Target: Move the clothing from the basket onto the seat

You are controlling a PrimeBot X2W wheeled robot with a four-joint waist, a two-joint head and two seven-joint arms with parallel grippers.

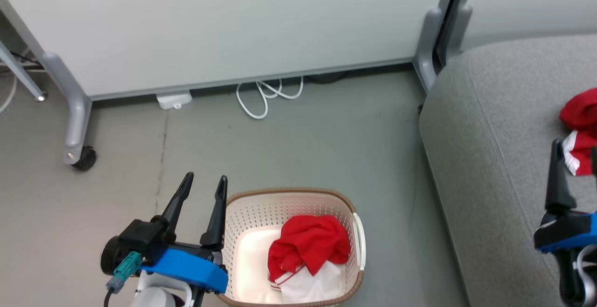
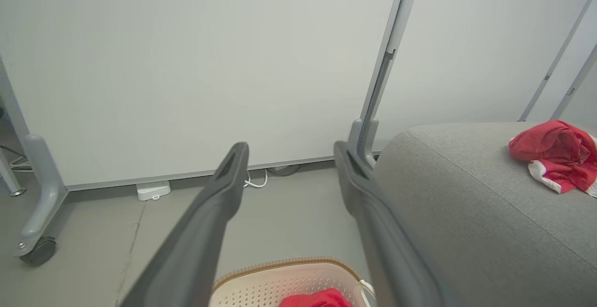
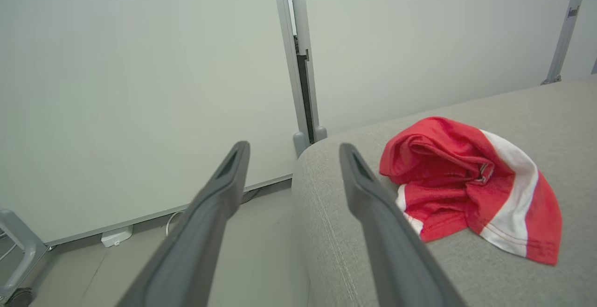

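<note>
A red and white garment (image 1: 308,253) lies crumpled in the cream basket (image 1: 247,216) on the floor, its top showing red (image 2: 317,300) in the left wrist view. My left gripper (image 1: 205,183) hovers open just left of the basket's near-left rim (image 2: 280,267), fingers empty. A second red garment with white stripes (image 1: 580,129) (image 2: 557,155) (image 3: 471,188) rests on the grey seat (image 1: 489,157) (image 3: 536,283). My right gripper (image 3: 294,150) is open and empty over the seat's left edge, just left of that garment; one of its fingers (image 1: 557,176) shows at the head view's right edge.
White partition panels (image 1: 224,27) on grey wheeled legs (image 1: 77,125) stand behind. A white cable (image 1: 266,94) and a small white box (image 1: 175,101) lie at their base. Bare grey floor (image 1: 326,134) separates basket and seat.
</note>
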